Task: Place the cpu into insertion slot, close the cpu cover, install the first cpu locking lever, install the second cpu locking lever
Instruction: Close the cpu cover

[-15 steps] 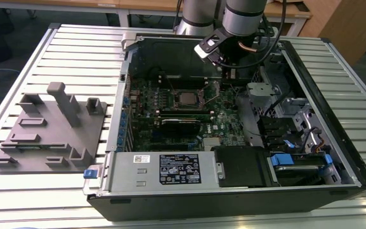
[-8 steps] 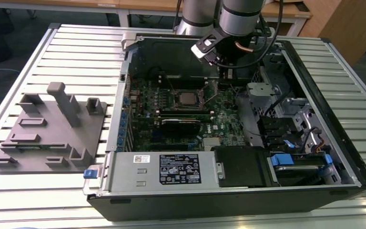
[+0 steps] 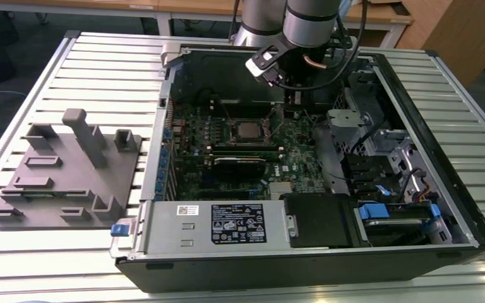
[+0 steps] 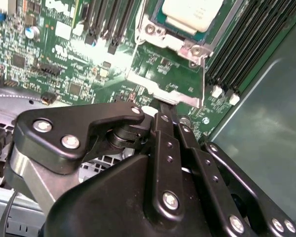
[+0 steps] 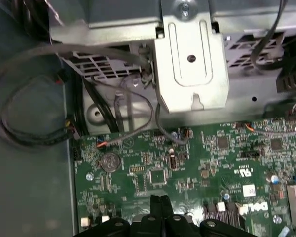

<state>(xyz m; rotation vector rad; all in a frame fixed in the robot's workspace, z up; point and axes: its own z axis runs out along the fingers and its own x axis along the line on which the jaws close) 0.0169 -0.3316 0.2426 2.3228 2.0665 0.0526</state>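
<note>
Nearest me, gripper (image 4: 166,106): fingers pressed together, tips against lower rim of cpu cover (image 4: 180,97); I can't tell if rim is pinched. Cover stands open, off socket, green motherboard (image 4: 163,69) visible through its window. Beyond it, cpu (image 4: 192,12) sits in insertion slot (image 4: 160,19), silver top bare. Black memory slots (image 4: 241,49) alongside.

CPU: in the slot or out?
In. The CPU lies flat, silver top up, inside the metal frame.
</note>
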